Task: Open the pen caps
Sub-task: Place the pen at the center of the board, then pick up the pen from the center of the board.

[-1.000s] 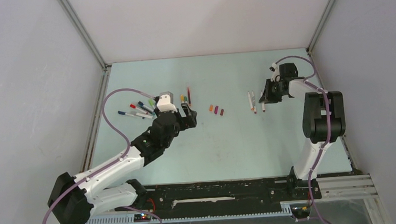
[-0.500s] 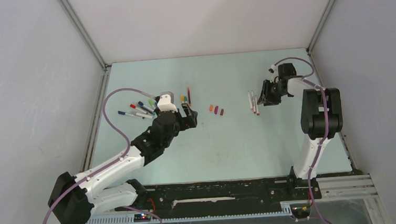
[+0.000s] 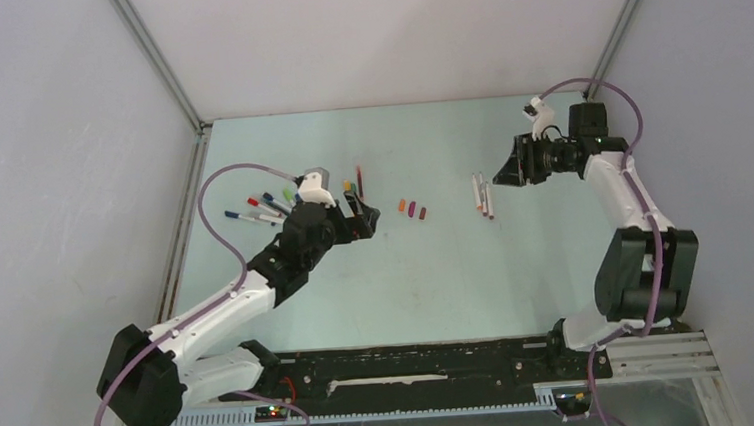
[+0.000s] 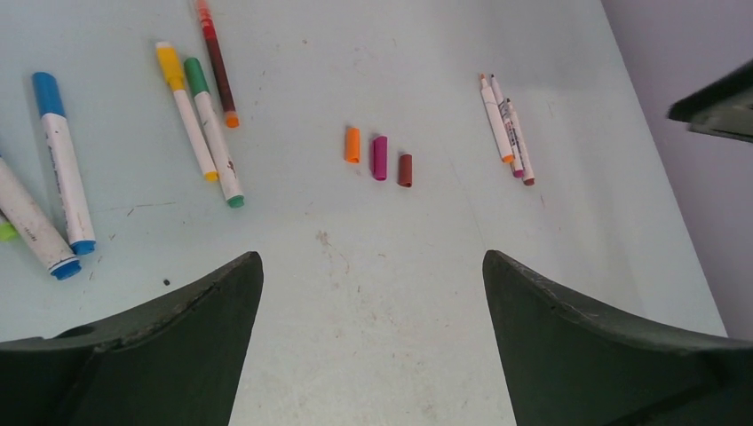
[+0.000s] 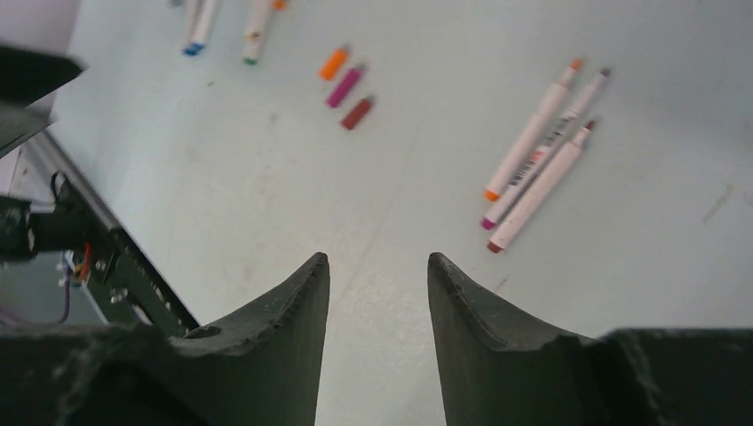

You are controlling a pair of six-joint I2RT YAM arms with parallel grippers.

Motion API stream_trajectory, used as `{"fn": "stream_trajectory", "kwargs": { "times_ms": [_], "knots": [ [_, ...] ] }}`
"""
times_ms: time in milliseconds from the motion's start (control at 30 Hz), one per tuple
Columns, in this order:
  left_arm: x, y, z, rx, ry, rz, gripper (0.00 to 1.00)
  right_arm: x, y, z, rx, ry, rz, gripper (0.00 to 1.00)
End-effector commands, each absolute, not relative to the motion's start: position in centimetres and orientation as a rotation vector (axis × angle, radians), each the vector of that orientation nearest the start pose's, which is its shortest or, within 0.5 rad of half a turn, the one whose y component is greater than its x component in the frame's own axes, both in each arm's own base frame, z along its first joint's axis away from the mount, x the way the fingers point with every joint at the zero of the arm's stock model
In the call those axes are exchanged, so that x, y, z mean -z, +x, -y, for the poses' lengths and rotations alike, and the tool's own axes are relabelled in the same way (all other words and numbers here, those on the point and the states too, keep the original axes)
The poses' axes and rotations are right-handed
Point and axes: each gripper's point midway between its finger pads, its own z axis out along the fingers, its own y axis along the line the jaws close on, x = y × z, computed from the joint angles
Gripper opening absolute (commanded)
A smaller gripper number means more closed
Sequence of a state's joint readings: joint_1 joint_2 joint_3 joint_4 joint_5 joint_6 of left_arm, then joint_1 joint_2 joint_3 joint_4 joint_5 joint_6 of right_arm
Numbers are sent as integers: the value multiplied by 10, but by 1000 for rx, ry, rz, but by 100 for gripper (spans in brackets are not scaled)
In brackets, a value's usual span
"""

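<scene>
Since a second ago my right arm has swung up and back toward the right wall, lifting my right claw point(image 3: 504, 176) away from the three bare pens point(image 3: 483, 195), the rightmost of which has shifted left, next to the other two; my left arm has only nudged forward.

From above: my left claw point(image 3: 365, 217) hangs over the surface point(image 3: 438, 279), with the capped pens point(image 3: 260, 209) to its left and three loose caps to its right; the orange cap point(image 3: 402, 206), magenta cap point(image 3: 411, 210) and brown cap point(image 3: 421, 213) sit in a short row; I judge the layout deliberate, with finished barrels on the right, shed caps in the middle and work to do on the left.

Left wrist: my fingers stand wide apart with nothing between them; ahead, a yellow cap point(image 4: 166, 58) and a green cap point(image 4: 194, 75) are seated on white barrels lying side by side, a blue cap point(image 4: 46, 93) sits on another barrel farther left, and a red pen point(image 4: 217, 62) lies beyond; the wide spread suits coming down around one barrel next, I think.

Right wrist: my fingers are parted by a narrower gap, also empty, looking down across the bare pens and the loose row; I judge it is held high and clear so it can take the cap end once the left offers a pen.
</scene>
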State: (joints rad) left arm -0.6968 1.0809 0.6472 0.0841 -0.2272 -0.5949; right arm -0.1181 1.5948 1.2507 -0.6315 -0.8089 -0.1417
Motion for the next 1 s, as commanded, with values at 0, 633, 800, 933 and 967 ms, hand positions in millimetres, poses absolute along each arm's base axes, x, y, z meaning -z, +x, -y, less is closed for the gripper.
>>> {"fn": "stream_trajectory", "kwargs": {
  "times_ms": [0, 633, 800, 933, 967],
  "knots": [
    [-201, 309, 235, 746, -43, -1921, 96, -199, 327, -101, -1022, -577, -2110, 47],
    [-131, 402, 224, 306, -29, -2340, 85, -223, 303, -105, -1060, -645, -1950, 50],
    [-114, 432, 221, 154, -16, -2409, 76, -221, 305, -103, -1046, -638, -1964, 50],
    [-109, 458, 222, 116, -7, -2427, 66, -219, 306, -103, -1040, -632, -1973, 50],
    [-108, 464, 222, 115, -2, -2429, 63, -219, 306, -103, -1042, -631, -1974, 50]
  ]
}}
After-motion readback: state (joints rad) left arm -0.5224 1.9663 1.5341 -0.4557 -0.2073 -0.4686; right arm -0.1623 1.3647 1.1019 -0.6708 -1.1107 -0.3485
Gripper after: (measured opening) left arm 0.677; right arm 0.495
